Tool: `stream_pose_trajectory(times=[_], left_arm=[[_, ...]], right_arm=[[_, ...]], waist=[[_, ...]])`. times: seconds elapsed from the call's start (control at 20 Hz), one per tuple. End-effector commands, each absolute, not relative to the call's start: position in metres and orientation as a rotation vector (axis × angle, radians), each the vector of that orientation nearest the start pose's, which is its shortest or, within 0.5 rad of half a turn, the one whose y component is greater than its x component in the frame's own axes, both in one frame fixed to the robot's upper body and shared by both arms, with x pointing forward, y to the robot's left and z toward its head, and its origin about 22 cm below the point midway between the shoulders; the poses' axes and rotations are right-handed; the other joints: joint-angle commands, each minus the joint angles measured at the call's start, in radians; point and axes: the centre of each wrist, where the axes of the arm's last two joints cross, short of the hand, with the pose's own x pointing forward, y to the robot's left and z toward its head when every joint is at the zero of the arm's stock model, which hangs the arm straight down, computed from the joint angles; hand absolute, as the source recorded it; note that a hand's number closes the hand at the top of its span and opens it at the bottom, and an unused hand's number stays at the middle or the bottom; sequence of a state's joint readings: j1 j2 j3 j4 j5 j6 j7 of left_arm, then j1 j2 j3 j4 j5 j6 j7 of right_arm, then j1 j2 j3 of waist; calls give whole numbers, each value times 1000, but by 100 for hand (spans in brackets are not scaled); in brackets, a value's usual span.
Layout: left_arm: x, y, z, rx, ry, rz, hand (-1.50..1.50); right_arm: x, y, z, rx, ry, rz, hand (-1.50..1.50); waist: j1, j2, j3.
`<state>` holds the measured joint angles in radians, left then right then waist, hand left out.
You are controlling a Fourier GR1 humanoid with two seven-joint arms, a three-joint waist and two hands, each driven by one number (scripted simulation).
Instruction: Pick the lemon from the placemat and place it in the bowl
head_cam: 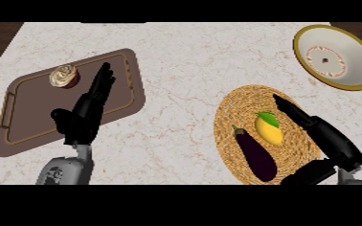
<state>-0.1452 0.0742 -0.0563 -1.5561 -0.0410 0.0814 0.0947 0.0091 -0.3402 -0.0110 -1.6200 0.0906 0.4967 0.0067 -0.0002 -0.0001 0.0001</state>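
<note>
A yellow lemon with a green leaf lies on the round woven placemat at the lower right. A dark purple eggplant lies just left of it on the same mat. The bowl, white inside with a yellow rim, sits at the counter's far right edge. My right hand is over the mat's right side, fingers straight and pointing up-left, close beside the lemon, thumb low near the mat's bottom. My left hand is open over the brown tray, fingers up.
A brown tray lies at the left with a frosted cupcake on it, just left of my left hand's fingertips. Marble counter spreads between the tray, the mat and the bowl.
</note>
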Motion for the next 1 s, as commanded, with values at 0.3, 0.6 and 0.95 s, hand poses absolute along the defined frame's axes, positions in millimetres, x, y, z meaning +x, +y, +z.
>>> stream_pose_trajectory(times=[0.3,0.6,0.95], left_arm=[[279,213,38,78,-1615,-118,0],[277,222,19,69,-1597,-101,0],[272,218,32,73,-1596,-108,0]], right_arm=[[267,-312,20,-122,-1416,742,-150],[260,-297,-8,-178,-1384,837,-150],[270,-305,-7,-71,-1411,995,150]], waist=[[3,1,0],[1,0,0],[5,0,0]])
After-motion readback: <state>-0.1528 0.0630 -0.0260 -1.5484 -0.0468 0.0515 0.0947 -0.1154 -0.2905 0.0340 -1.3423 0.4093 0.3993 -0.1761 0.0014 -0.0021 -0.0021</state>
